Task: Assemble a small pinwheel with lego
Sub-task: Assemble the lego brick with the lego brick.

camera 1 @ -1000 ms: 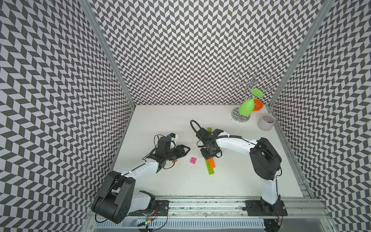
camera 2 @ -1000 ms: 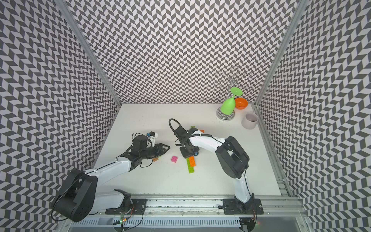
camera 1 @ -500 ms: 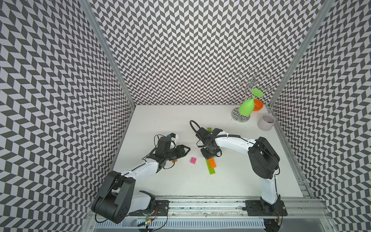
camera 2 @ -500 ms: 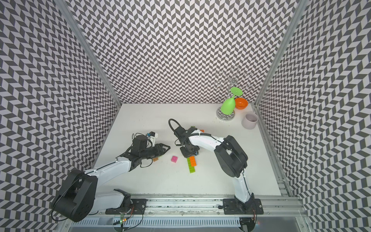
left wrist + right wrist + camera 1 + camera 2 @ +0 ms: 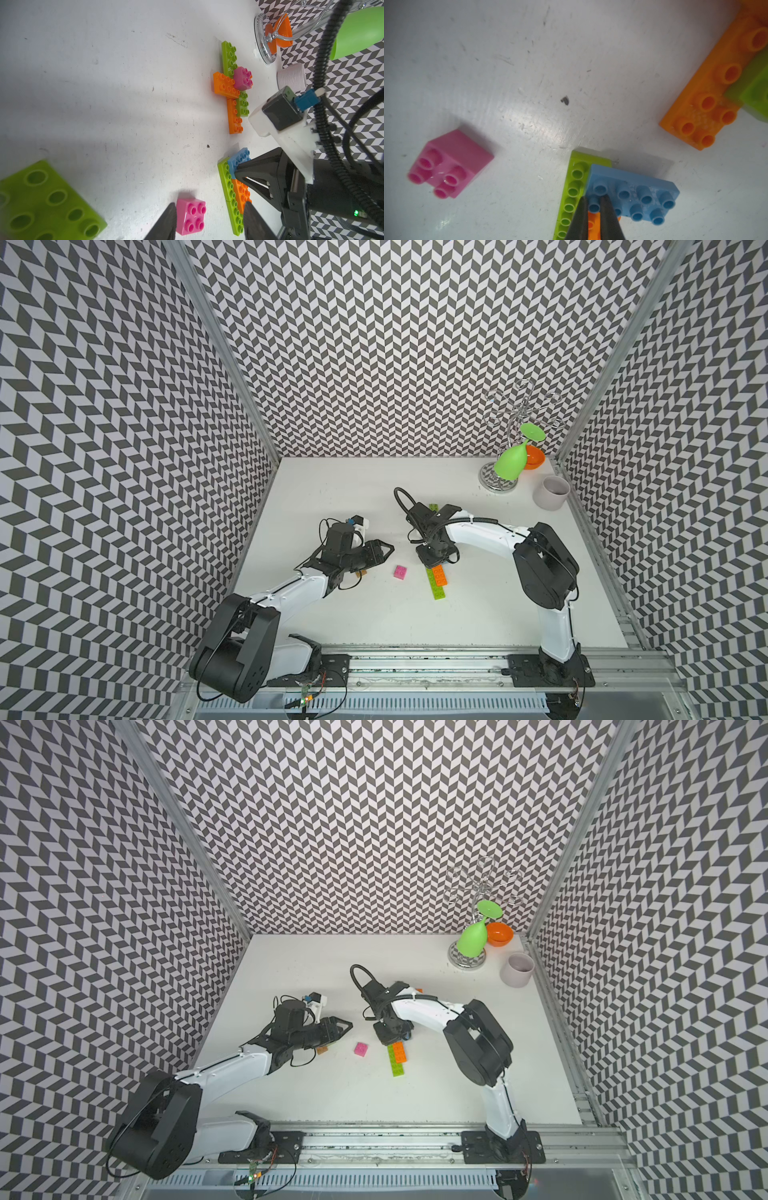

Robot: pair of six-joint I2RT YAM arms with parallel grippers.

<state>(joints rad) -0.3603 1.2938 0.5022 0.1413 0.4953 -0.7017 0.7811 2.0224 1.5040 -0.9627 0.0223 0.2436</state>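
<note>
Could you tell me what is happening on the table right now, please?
The robot is building a lego pinwheel. The right gripper, closed, has its tips on a blue brick that overlaps the end of a lime green plate, with an orange brick alongside. The left gripper hovers open just short of a loose pink square brick. Farther back lies a cross of green and orange bricks topped with a pink one.

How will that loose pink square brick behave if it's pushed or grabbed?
The pink brick looks like rigid moulded plastic, so it probably won't flex. Squat and flat-sided, it should slide rather than roll or tip. Its glossy sides may slip in a pinch.
</note>
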